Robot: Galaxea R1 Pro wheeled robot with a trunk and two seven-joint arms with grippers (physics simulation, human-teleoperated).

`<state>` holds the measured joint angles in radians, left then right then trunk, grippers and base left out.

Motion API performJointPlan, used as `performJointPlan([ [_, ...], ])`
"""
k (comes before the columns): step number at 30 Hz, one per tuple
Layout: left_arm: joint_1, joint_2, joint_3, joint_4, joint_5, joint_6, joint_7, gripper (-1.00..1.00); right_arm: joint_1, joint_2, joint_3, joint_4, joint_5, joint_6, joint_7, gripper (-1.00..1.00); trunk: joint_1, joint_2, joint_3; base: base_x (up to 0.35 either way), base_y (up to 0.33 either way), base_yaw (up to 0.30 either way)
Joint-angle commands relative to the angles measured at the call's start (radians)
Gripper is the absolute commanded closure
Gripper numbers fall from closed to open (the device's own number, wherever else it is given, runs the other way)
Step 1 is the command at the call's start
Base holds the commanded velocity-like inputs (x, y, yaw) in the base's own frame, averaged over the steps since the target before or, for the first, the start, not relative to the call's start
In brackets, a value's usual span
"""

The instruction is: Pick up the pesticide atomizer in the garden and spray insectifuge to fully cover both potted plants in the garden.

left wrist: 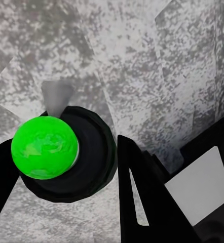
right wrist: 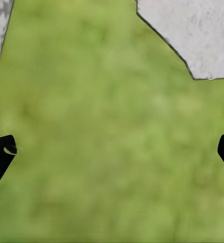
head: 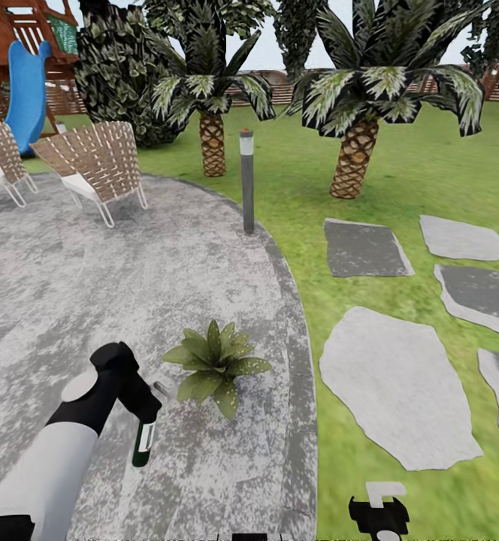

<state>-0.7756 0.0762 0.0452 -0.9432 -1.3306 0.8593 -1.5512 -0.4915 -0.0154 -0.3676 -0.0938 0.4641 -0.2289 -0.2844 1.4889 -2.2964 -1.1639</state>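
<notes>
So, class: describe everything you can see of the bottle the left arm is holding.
The bottle is slim and dark with a white label, hanging upright below the left gripper over the grey patio, beside a potted plant. From the wrist, a bright green round end shows, ringed in black, between the black fingers.

Grey bollard lamp [head: 246,180] stood upright, well beyond the left pincer [head: 153,406]. Two woven chairs [head: 95,165], blue slide [head: 28,90], two palms [head: 355,113] farther off.
</notes>
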Motion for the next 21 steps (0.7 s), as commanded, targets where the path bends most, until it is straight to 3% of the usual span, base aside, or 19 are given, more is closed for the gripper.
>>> performJointPlan([
  [1,0.002,0.0,0.002,-0.001,-0.009,0.01,-0.007,1.0,-0.001,0.0,-0.008,0.002,0.01,-0.004,-0.003,-1.0,0.004,-0.008,-0.006,0.0,0.0,0.0],
  [9,0.019,-0.006,0.014,0.0,0.012,0.01,0.12,1.0,-0.001,0.0,-0.008,0.002,0.01,-0.004,-0.003,-1.0,0.034,-0.064,-0.043,0.0,0.0,0.0],
  [12,0.019,-0.012,0.024,0.002,0.08,0.01,0.163,1.0,-0.001,0.0,-0.008,0.002,0.012,-0.004,-0.004,-1.0,0.046,-0.085,-0.053,0.0,0.0,0.0],
  [14,0.019,-0.012,0.027,0.005,0.144,0.01,0.228,1.0,-0.001,-0.001,-0.008,0.003,0.014,-0.004,-0.003,-1.0,0.054,-0.099,-0.06,0.0,0.0,0.0],
  [16,0.019,-0.012,0.028,0.01,0.219,0.009,0.33,1.0,-0.001,-0.001,-0.008,0.003,0.017,-0.004,-0.001,-1.0,0.054,-0.099,-0.06,0.0,0.0,0.0],
  [18,0.024,-0.012,0.027,0.016,0.258,0.008,0.369,1.0,-0.001,-0.003,-0.008,0.003,0.019,-0.004,-0.001,-1.0,0.054,-0.099,-0.06,0.0,0.0,0.0],
  [21,0.057,-0.02,0.026,0.018,0.271,0.007,0.379,1.0,-0.001,-0.004,-0.007,0.004,0.019,-0.004,-0.001,-1.0,0.054,-0.099,-0.06,0.0,0.0,0.0],
])
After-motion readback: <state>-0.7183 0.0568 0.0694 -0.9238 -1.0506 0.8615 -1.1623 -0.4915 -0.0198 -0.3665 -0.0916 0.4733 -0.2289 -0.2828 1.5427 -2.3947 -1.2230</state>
